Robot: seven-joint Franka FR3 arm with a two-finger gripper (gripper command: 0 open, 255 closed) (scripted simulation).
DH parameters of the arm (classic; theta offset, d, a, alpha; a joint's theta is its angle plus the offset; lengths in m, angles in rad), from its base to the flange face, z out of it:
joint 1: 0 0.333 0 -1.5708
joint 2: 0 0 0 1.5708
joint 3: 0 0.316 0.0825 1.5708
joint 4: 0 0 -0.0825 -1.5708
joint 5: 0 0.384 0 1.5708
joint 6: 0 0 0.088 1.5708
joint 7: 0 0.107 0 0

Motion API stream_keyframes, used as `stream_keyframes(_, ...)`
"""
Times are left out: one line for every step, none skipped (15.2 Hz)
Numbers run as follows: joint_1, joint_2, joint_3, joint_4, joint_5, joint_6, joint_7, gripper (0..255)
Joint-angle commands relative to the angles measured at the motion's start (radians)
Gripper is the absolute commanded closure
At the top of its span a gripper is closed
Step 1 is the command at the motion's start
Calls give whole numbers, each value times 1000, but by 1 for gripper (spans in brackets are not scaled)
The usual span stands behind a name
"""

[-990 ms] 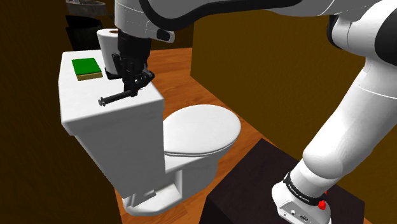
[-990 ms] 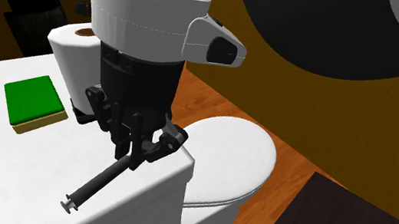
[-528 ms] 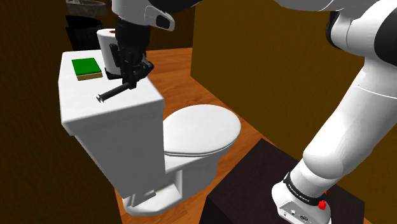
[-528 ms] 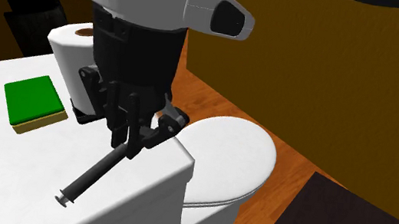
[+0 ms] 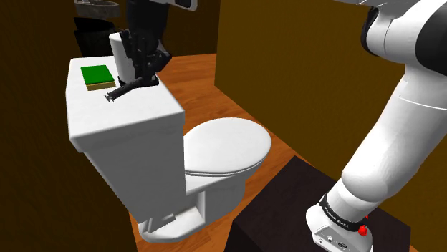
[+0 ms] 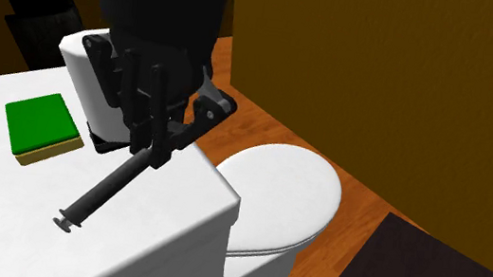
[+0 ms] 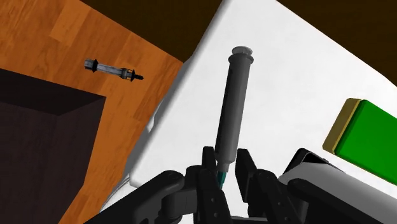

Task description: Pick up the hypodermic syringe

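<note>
the gripper (image 6: 159, 151) is closed narrow on the tip end of the dark syringe (image 6: 105, 188). the syringe slants down over the toilet tank lid (image 6: 15, 230), plunger end lowest and seemingly just clear of the lid. held by one end, the long barrel hangs free and could pivot in the grip. the green sponge (image 6: 39, 122) and the paper roll (image 6: 79, 71) rest on the lid, apart from the syringe.

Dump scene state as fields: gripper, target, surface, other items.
gripper: shut on one end of the syringe
syringe: dark grey, slanting out over the tank lid
tank lid: white, on the toilet
sponge: green, on the tank lid, apart from the syringe
paper roll: white, upright behind the gripper
floor: wood, small grey tool lying on it
</note>
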Motion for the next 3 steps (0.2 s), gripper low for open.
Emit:
stream_keyframes(10, 12, 2, 42, -12, -35, 8, 255)
stream_keyframes(11, 13, 2, 45, -13, -37, 8, 255)
stream_keyframes(11, 13, 2, 45, -13, -37, 8, 255)
